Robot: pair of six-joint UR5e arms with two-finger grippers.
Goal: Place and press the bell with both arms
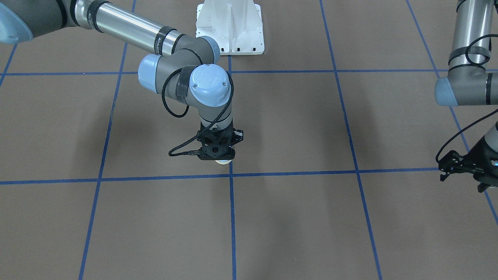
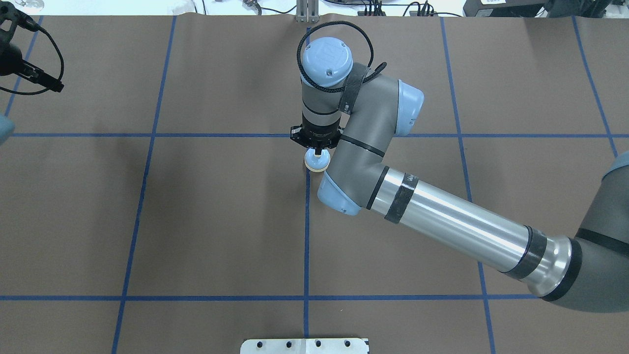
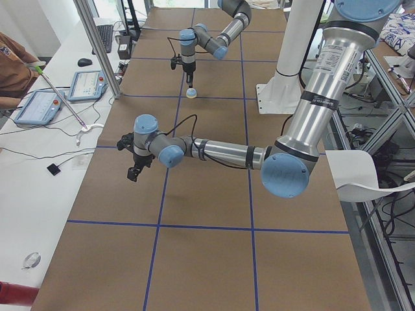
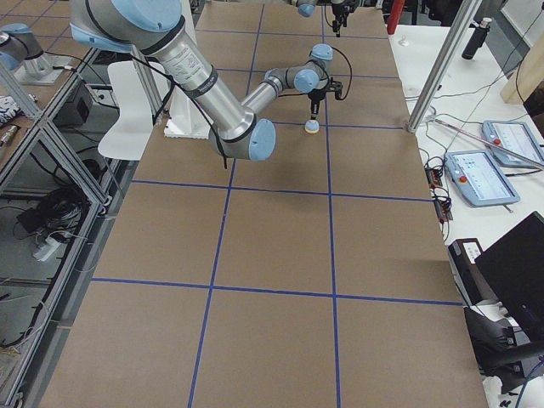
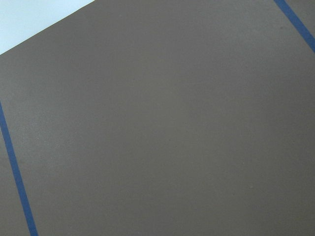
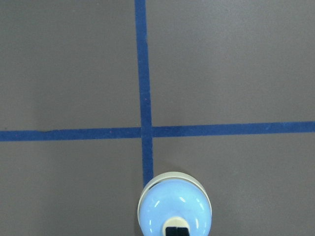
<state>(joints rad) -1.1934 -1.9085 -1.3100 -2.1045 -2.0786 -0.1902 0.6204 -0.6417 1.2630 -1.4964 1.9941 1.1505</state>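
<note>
The light-blue bell point(image 2: 316, 162) with its cream button stands on the brown table at a crossing of blue tape lines; it also shows in the right wrist view point(image 6: 174, 206). My right gripper point(image 6: 176, 231) points straight down over the bell. Its fingertips are shut together at the cream button, and I cannot tell if they touch it. In the front view the right gripper point(image 1: 218, 153) hides most of the bell point(image 1: 225, 161). My left gripper point(image 1: 482, 186) hangs far off at the table's left side above bare table; it is wide open.
The white pedestal point(image 1: 230, 27) stands at the robot's side of the table. Blue tape lines point(image 2: 306, 236) divide the brown table into squares. A bench with tablets point(image 3: 39, 107) and an operator's arm lie beyond the far edge.
</note>
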